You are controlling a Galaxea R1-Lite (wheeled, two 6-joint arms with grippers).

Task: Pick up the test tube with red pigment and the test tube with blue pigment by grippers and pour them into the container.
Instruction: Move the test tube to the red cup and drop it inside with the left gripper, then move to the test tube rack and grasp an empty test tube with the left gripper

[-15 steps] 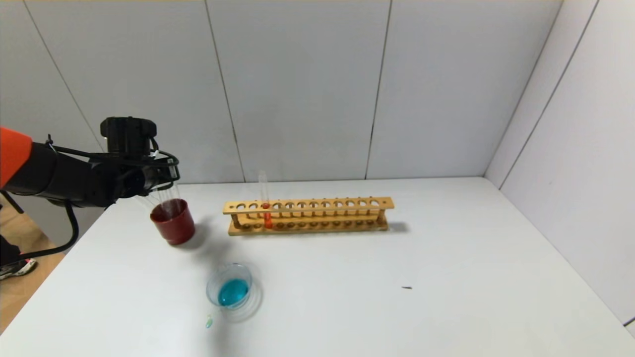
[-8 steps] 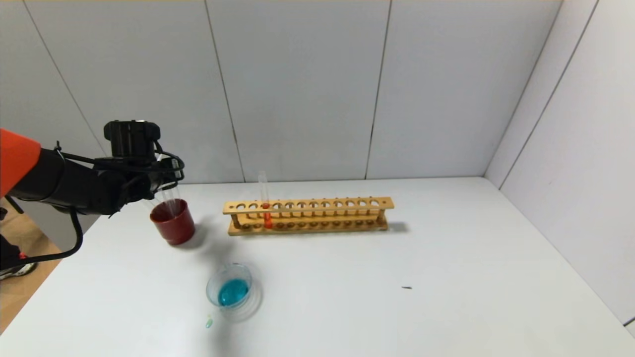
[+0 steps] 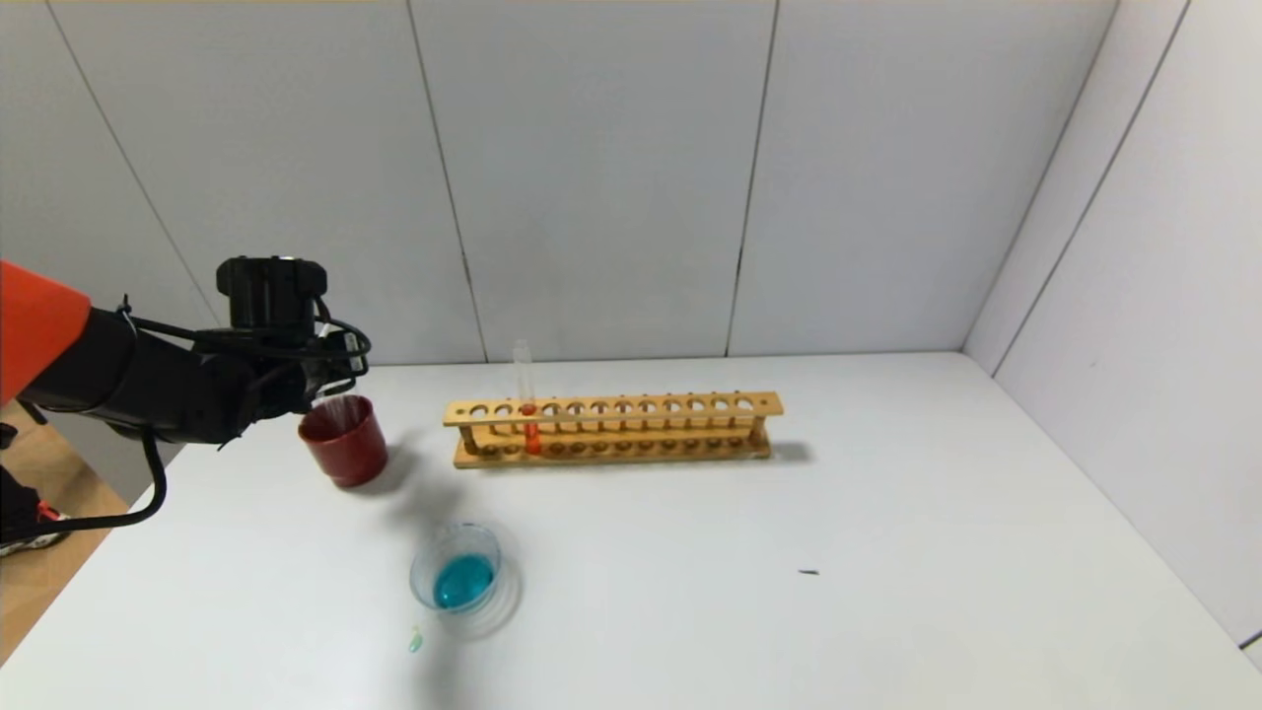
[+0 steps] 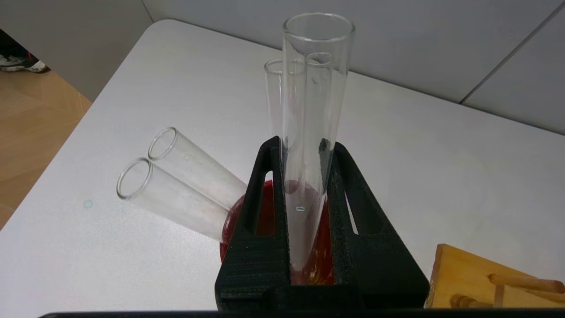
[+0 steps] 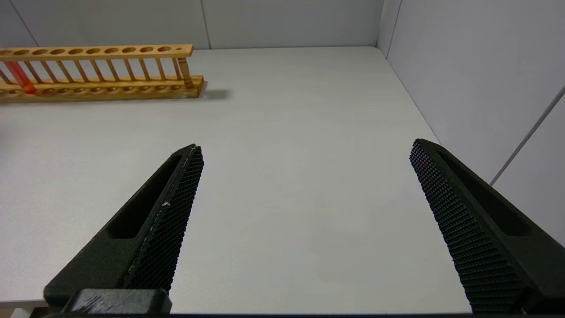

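My left gripper (image 3: 333, 387) (image 4: 301, 143) is shut on the test tube with blue pigment (image 4: 309, 110). That tube is clear, with only a tiny teal drop inside. It stands upright with its rounded end down in the mouth of a dark red cup (image 3: 343, 439) (image 4: 265, 207). The container (image 3: 426, 557), a shallow glass dish, holds a pool of blue liquid near the table's front. The test tube with red pigment (image 3: 530, 424) (image 5: 20, 77) stands in the wooden rack (image 3: 611, 429). My right gripper (image 5: 304, 150) hangs open over bare table on the right; the head view does not show it.
Four more clear tubes (image 4: 185, 185) lean in the red cup. A teal droplet (image 3: 415, 643) lies on the table in front of the dish, and a dark speck (image 3: 808, 572) to the right. Grey walls close the back and right sides. The table's left edge runs beside the cup.
My left gripper has moved a little right and down, lowering the clear tube into the red cup. Nothing else has moved.
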